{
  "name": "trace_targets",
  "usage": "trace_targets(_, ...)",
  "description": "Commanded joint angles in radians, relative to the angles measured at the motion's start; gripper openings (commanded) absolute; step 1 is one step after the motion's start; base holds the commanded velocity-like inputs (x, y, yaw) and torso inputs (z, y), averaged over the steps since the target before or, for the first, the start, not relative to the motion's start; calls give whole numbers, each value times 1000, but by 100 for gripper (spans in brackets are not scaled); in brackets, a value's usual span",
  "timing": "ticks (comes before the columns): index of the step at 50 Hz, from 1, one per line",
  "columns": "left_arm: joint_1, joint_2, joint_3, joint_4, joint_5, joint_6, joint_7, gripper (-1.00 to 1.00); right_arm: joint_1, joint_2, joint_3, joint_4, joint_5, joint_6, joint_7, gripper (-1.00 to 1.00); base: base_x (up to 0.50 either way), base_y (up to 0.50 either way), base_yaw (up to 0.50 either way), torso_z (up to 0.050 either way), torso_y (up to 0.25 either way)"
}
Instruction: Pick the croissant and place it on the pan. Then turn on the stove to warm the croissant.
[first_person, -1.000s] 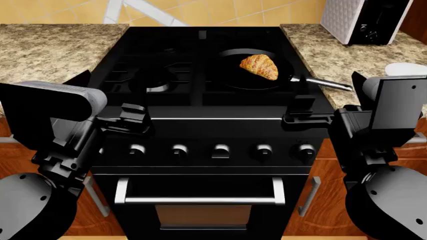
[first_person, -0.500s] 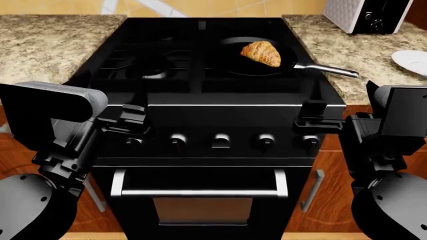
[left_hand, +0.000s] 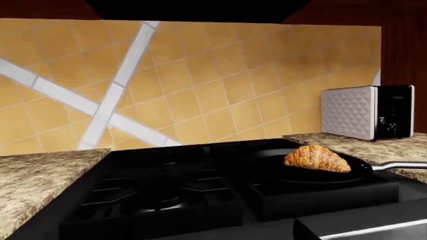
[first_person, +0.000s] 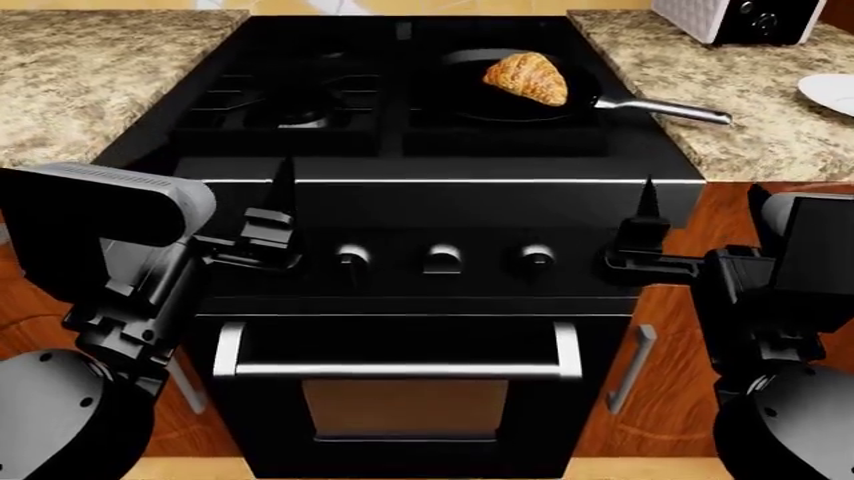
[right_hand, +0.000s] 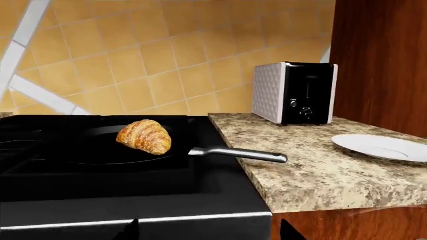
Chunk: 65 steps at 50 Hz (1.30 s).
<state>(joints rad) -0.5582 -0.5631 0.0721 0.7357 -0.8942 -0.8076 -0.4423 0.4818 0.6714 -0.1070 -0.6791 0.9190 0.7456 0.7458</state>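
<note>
The golden croissant (first_person: 527, 77) (right_hand: 145, 136) (left_hand: 316, 159) lies in the black pan (first_person: 470, 95) (right_hand: 93, 150) on the stove's (first_person: 441, 215) back right burner. The pan's silver handle (first_person: 667, 108) (right_hand: 240, 153) points right, toward the counter. Three knobs (first_person: 442, 258) show in the middle of the front panel. My left gripper (first_person: 267, 215) hangs in front of the panel's left end. My right gripper (first_person: 638, 222) (right_hand: 210, 232) is in front of its right end, open and empty, covering the knob there. The left gripper's fingers barely show against the black stove; it looks open and empty.
A white-and-black toaster (first_person: 741, 18) (right_hand: 293, 92) and a white plate (first_person: 830, 92) (right_hand: 383, 146) stand on the right granite counter (first_person: 747, 140). Another counter (first_person: 94, 60) lies left. The oven door's bar handle (first_person: 400, 368) is below the knobs, with wooden cabinets either side.
The view has moved closer and down, showing more of the stove's front. Both grippers have dropped from the stove's top edge to knob height. The croissant stays in the pan.
</note>
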Motion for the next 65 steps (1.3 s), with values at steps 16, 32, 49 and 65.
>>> trace_targets(16, 4, -3, 7, 3, 0, 10, -7, 100, -36, 17, 8, 4, 2, -8, -3, 100, 0, 0, 0, -50, 0)
trace_targets(32, -9, -7, 15, 9, -3, 5, -14, 100, -46, 40, 20, 25, 7, -12, -19, 100, 0, 0, 0, -50, 0)
trace_targets(49, -3, -10, 25, 4, 13, 16, -14, 100, -43, 55, 16, 53, 2, -14, -43, 100, 0, 0, 0, -50, 0)
trace_targets(65, -2, -2, 34, -1, 24, 30, -19, 100, -7, 72, 0, 100, -10, -12, -84, 100, 0, 0, 0, -47, 0)
